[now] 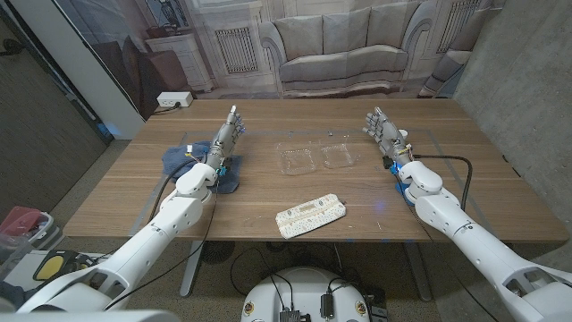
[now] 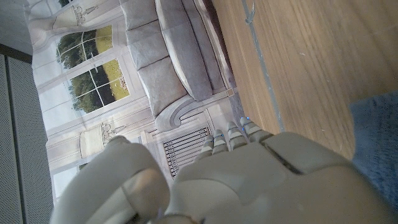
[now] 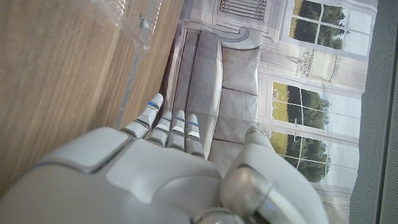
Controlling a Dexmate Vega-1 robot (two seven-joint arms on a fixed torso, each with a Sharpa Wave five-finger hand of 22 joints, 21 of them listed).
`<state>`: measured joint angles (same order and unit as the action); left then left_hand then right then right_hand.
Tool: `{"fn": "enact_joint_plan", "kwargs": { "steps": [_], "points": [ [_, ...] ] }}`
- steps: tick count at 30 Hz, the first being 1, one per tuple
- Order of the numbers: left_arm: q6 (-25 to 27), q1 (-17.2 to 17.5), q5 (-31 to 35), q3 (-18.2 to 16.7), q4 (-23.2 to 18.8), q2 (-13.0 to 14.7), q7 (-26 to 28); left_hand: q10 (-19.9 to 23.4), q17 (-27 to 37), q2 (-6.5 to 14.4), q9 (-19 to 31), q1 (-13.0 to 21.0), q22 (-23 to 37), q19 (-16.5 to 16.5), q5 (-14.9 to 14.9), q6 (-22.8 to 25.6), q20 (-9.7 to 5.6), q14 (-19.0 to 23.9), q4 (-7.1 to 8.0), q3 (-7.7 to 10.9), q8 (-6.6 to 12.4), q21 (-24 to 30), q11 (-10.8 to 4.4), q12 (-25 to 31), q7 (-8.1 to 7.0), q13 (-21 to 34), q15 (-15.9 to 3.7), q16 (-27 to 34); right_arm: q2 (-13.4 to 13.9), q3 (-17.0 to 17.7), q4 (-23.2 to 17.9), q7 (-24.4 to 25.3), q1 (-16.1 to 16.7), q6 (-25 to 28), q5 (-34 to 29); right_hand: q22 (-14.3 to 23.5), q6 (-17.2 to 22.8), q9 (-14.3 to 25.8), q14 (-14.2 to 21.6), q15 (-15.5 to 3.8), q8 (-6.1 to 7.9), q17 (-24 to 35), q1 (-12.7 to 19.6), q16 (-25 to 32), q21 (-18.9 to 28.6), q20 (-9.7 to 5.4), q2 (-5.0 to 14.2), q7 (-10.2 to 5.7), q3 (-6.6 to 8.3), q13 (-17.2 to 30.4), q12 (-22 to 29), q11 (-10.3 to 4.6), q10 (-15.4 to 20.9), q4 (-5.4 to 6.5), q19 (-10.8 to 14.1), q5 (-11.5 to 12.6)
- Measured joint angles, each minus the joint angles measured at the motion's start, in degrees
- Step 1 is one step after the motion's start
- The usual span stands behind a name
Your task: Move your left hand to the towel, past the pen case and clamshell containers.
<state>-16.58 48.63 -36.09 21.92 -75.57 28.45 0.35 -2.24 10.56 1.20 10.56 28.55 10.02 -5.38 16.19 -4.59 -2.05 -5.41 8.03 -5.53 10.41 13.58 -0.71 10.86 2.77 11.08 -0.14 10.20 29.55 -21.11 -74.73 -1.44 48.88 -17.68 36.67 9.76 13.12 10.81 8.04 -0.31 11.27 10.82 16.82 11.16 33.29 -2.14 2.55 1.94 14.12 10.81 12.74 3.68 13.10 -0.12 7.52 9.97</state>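
A wooden worktop [image 1: 268, 192] seen from above. The left hand [image 1: 226, 134] reaches forward over a blue towel [image 1: 179, 159] on the worktop's left side, fingers straight and close together, holding nothing. Whether it touches the towel cannot be told. Clear clamshell containers [image 1: 315, 157] sit at the centre, beside the towel. A white patterned pen case [image 1: 310, 215] lies near the front edge, apart from both. The right hand [image 1: 384, 128] stands on the right side, fingers extended, holding nothing.
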Motion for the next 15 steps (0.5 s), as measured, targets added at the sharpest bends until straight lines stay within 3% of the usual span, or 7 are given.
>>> {"fn": "enact_joint_plan", "kwargs": {
  "steps": [15],
  "points": [
    [0.05, 0.0, 1.39, 0.43, -0.69, -0.94, 2.38, 0.69, 0.0, 0.37, -0.01, 0.37, -0.01, 0.44, 0.43, 0.55, 0.0, 0.4, -0.01, 0.01, 0.44, 0.0, -0.21, 0.69, -0.11, -0.17, -0.23, 0.44, 0.0, 0.01, 0.74, -0.43, 0.26, -1.43, -0.45, -0.01, 0.3, -0.01, 0.41, 0.41, 0.0, -0.01, 0.05, 0.0, -0.03, 0.0, -0.05, 0.31, -0.01, 0.0, 0.0, 0.59, 0.59, 0.01, 0.0, 0.0]
  ]
}}
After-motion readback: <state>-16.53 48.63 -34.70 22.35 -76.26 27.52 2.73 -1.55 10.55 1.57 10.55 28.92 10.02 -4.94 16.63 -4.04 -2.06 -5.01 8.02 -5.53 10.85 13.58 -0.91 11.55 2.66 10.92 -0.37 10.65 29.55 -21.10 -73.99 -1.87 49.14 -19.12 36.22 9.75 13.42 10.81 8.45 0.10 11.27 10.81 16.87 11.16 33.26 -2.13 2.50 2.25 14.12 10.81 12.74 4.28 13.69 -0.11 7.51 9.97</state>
